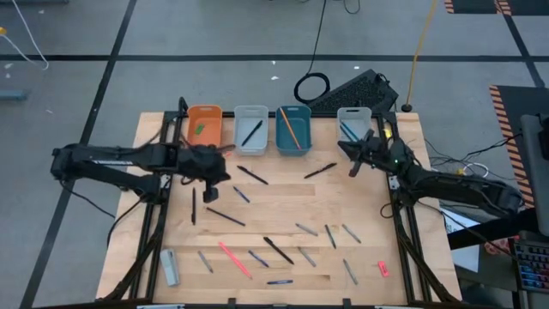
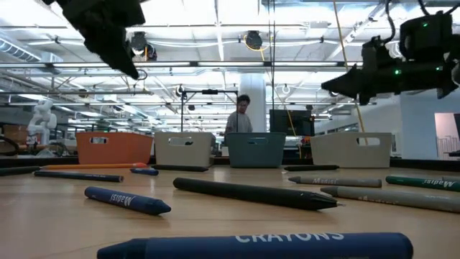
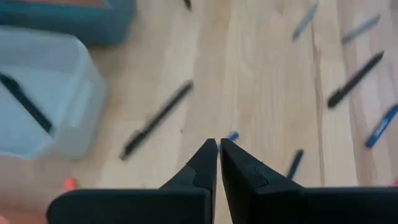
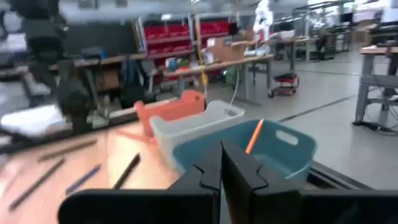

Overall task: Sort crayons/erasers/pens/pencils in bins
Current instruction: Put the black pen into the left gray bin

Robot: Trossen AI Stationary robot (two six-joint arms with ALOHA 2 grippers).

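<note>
Four bins stand in a row at the table's far edge: orange (image 1: 204, 125), pale grey (image 1: 250, 129), teal (image 1: 293, 130) and pale grey (image 1: 353, 124). A green eraser (image 1: 199, 129) lies in the orange bin. A pink-red eraser (image 1: 383, 269) lies on the table near the right front. Pens, pencils and crayons lie scattered over the wood, among them a black pen (image 1: 253, 175). My left gripper (image 1: 225, 172) (image 3: 219, 147) hovers shut above the table in front of the orange bin. My right gripper (image 1: 350, 160) (image 4: 221, 154) hangs shut in front of the right pale bin, pointing left. Neither holds anything.
A grey block (image 1: 170, 267) lies at the near left corner and a long pink crayon (image 1: 233, 259) lies near the front. A black pen (image 1: 251, 132) lies in the left pale bin and an orange pencil (image 1: 290, 127) in the teal one. A person (image 2: 243, 115) stands in the room behind.
</note>
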